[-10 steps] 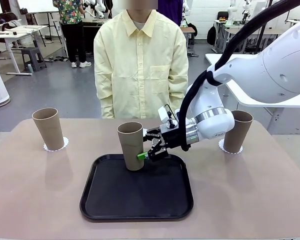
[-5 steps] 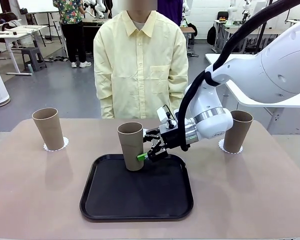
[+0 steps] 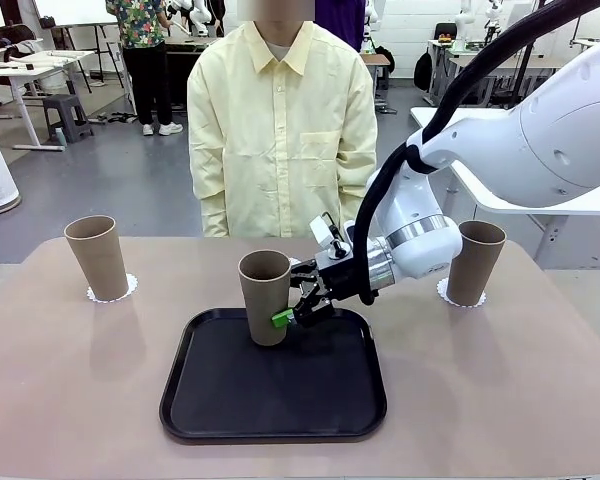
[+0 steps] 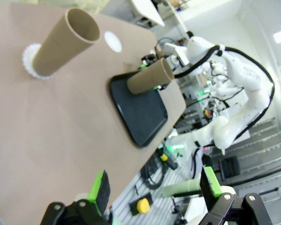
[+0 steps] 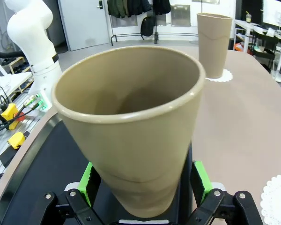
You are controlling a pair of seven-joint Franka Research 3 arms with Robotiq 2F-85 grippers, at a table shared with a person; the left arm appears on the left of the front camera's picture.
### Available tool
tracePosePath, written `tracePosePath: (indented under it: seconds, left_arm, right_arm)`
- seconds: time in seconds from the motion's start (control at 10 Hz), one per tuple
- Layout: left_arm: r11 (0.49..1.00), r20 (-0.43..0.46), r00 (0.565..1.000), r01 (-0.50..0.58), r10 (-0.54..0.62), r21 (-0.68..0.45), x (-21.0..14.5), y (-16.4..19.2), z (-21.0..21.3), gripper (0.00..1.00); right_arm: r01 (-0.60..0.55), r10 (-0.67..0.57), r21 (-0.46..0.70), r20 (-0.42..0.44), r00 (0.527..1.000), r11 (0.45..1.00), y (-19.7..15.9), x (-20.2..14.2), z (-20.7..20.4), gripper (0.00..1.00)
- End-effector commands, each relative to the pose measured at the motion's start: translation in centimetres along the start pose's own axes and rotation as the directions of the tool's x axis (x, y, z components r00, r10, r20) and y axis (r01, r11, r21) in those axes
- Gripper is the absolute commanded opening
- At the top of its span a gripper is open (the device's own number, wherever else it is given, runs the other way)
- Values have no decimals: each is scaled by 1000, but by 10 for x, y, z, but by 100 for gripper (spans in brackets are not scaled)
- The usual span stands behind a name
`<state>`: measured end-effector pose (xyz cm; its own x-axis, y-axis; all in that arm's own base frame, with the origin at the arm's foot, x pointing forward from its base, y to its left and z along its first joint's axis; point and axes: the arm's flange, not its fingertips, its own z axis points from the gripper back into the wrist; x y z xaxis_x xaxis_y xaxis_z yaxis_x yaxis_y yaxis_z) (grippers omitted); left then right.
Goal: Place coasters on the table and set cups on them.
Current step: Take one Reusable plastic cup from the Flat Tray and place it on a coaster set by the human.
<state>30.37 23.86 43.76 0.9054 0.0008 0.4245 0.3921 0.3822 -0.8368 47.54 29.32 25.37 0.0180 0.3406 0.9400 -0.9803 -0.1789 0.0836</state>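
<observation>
A brown cup (image 3: 265, 297) stands in the black tray (image 3: 275, 400) on the beige table (image 3: 500, 380). My right gripper (image 3: 285, 314) is open around its lower part. In the right wrist view that cup (image 5: 131, 136) sits between the green pads (image 5: 88, 180), with small gaps on each side. Another cup (image 3: 98, 258) stands on a coaster (image 3: 115, 292) at the far left, and a third cup (image 3: 477, 262) stands on a coaster (image 3: 448, 293) at the right. An empty coaster (image 4: 113, 41) lies beyond the tray. My left gripper (image 4: 155, 187) is open and holds nothing, off the table's side.
A person in a pale yellow shirt (image 3: 280, 130) stands at the far edge, arms down. The right arm's white body (image 3: 520, 150) reaches in over the table's right side. White tables and other people stand farther back.
My right gripper has barely moved, still around the tray cup. The cup's rim has shifted slightly right. The other cups have not moved.
</observation>
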Motion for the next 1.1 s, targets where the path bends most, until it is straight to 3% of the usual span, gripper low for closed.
tracePosePath:
  seconds: [0.0,0.3,0.9,1.0]
  left_arm:
    - [1000,7,1000,4,-4,-8,0,-2,1,100]
    - [1000,7,1000,4,-4,-8,0,-2,1,100]
    - [1000,7,1000,4,-4,-8,0,-2,1,100]
    - [1000,7,1000,4,-4,-8,0,-2,1,100]
  right_arm:
    - [24,-24,41,1,1000,999,-8,1,-4,100]
    - [28,-29,87,10,1000,996,-8,1,-9,100]
    - [-23,22,55,12,1000,998,-21,3,-20,100]
    - [-44,44,73,10,999,996,-21,3,-21,76]
